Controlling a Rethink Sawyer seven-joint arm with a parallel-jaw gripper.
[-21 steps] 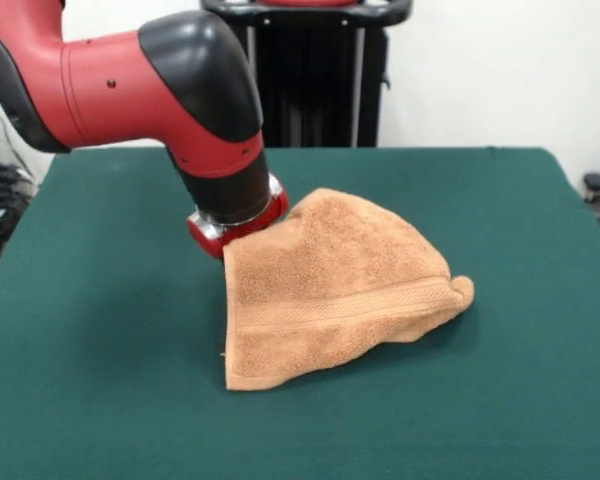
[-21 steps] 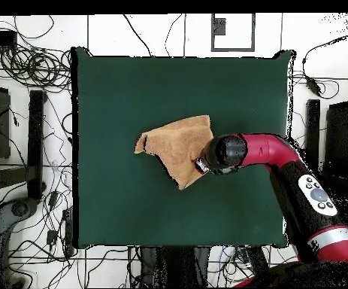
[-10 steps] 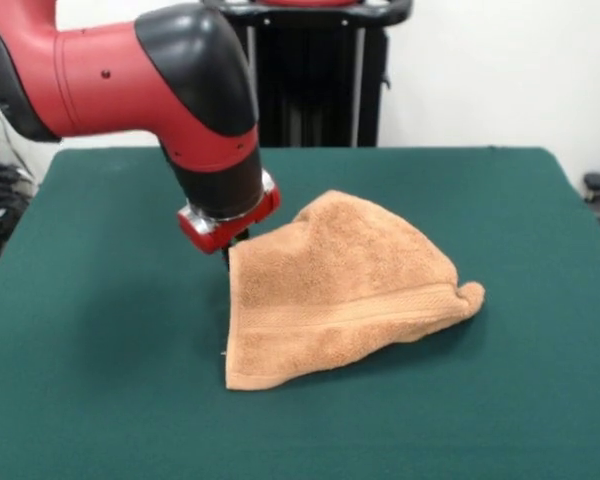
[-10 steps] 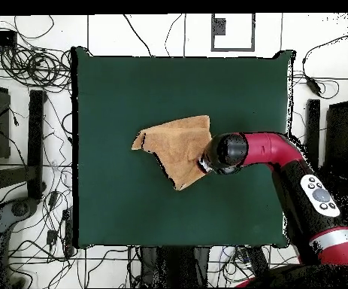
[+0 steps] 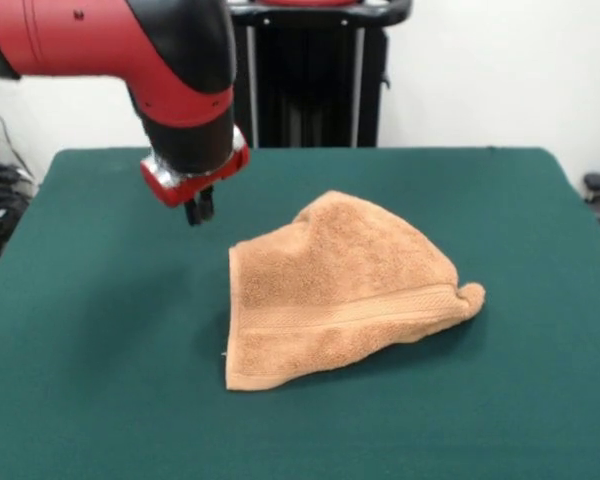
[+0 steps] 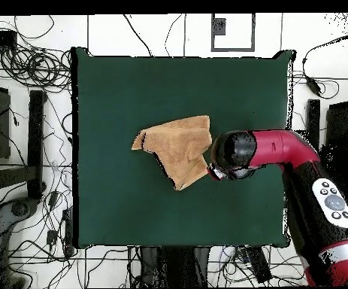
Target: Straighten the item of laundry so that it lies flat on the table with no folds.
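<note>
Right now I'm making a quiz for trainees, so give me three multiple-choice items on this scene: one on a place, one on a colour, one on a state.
1. Where is the gripper?
A. above the table, clear of the towel
B. pressed on the towel
C. beyond the table's edge

2. What colour is the table?
A. white
B. dark green
C. red

3. How does the towel lie?
A. spread flat
B. rolled into a tube
C. folded, humped in the middle

Answers: 1 A, green cloth shows between gripper and towel; 2 B, its covering is dark green; 3 C, one layer lies over another and it bulges.
</note>
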